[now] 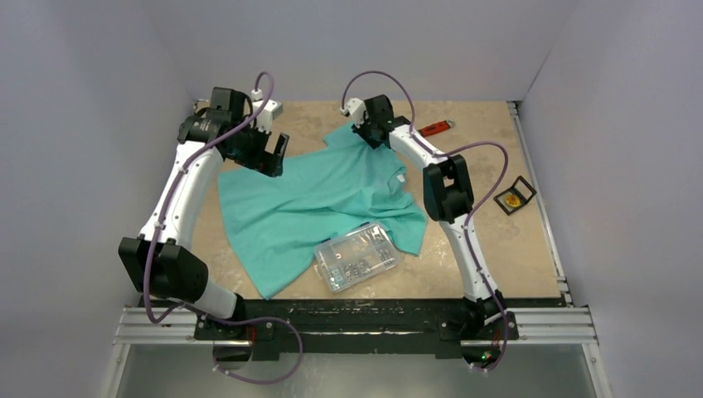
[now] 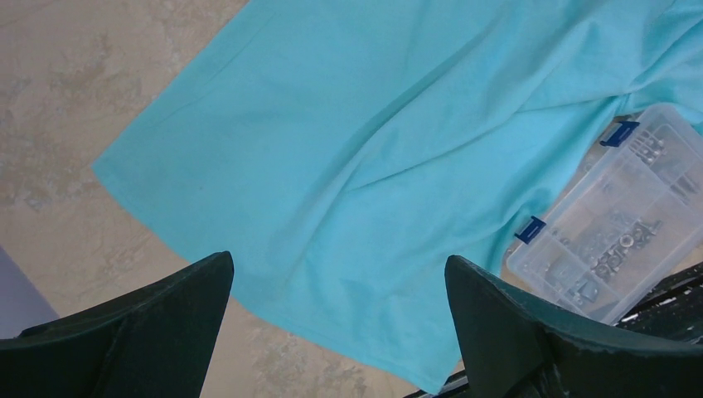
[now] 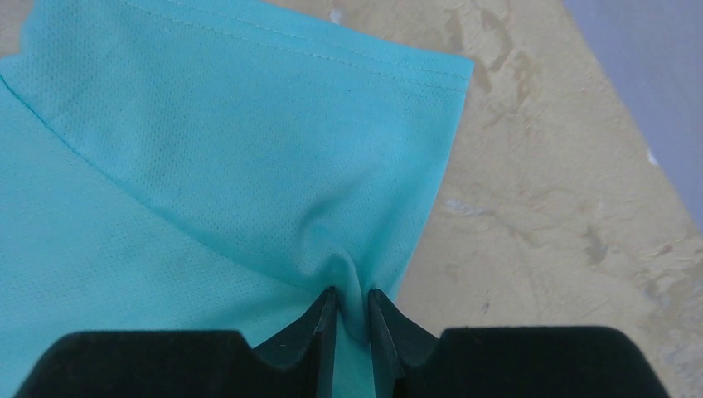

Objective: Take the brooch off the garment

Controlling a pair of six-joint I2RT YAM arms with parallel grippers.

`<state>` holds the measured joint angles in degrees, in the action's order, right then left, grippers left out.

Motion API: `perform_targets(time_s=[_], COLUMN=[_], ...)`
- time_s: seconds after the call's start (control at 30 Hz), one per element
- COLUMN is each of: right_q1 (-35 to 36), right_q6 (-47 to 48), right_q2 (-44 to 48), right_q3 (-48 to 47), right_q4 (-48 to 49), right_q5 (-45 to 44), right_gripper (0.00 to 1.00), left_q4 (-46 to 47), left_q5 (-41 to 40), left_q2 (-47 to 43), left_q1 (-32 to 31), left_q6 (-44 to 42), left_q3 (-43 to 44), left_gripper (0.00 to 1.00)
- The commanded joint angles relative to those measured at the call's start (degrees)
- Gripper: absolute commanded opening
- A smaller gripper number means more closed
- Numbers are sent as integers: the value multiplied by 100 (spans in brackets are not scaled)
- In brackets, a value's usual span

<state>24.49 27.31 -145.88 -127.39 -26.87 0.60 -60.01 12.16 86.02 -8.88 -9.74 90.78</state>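
The teal-green T-shirt (image 1: 315,203) lies spread on the table. My right gripper (image 1: 372,139) is at its far edge, shut on a pinched fold of the sleeve fabric (image 3: 348,274); the right wrist view shows my right gripper (image 3: 350,292) with cloth between the jaws. My left gripper (image 1: 272,157) hovers open and empty above the shirt's left part; the left wrist view shows my left gripper (image 2: 340,274) over the hem (image 2: 332,323). No brooch shows on the shirt. A small round orange-yellow piece (image 1: 514,200) sits in a black square case right of the shirt.
A clear plastic parts box (image 1: 358,255) lies on the shirt's near edge and also shows in the left wrist view (image 2: 618,224). A red-handled wrench (image 1: 435,128) lies at the far right. A white neck label (image 1: 401,178) shows. Walls stand on three sides.
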Motion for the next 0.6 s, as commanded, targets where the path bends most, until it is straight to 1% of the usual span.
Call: perform_targets(time_s=[0.0, 0.13, 0.2, 0.4, 0.57], right_q1=[211, 355, 416, 559, 607], right_q6=[695, 1322, 1578, 2374, 2758], right_q2=[-448, -722, -934, -1526, -2001], right_q3=[-313, -369, -545, -1119, -1597], right_q4=[418, 1207, 1513, 2665, 3494], right_q5=[-780, -1145, -1215, -1307, -1150], right_gripper=[24, 24, 24, 24, 24], left_q4=[-146, -170, -154, -244, -248], left_q5=[-400, -538, -562, -574, -724], left_q2=[190, 304, 361, 557, 615], left_q1=[266, 533, 708, 1365, 1657], left_q6=[-198, -276, -267, -212, -294], left_q3=[384, 473, 482, 498, 509], left_gripper=[100, 100, 100, 100, 100])
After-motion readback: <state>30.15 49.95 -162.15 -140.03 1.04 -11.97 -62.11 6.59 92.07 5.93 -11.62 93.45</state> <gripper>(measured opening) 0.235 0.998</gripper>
